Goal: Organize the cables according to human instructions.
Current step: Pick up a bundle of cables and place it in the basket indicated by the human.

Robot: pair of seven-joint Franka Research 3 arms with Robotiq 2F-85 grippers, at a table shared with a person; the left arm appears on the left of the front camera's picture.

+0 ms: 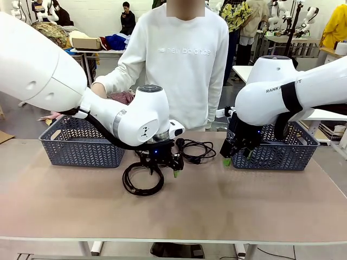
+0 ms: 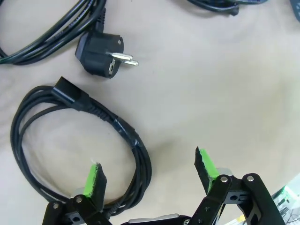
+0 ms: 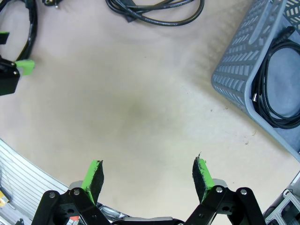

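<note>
One coiled black cable (image 1: 142, 193) lies on the table in front of the left basket. My left gripper (image 1: 162, 170) hangs open just above it. In the left wrist view the near side of this cable (image 2: 143, 157) runs between my spread green pads (image 2: 93, 180), and my left gripper (image 2: 150, 173) is not touching it. A black plug (image 2: 101, 54) with two pins lies beyond. A second cable (image 1: 196, 159) rests mid-table near the person. My right gripper (image 1: 237, 158) is open and empty beside the right basket's corner. A third cable (image 3: 260, 93) lies coiled in that basket.
Two blue-grey lattice baskets stand at the far side, one on the left (image 1: 81, 146) and one on the right (image 1: 279, 154). A person in a white sweatshirt (image 1: 184, 65) stands behind the table, one hand (image 1: 99, 89) above the left basket. The table's near half is bare.
</note>
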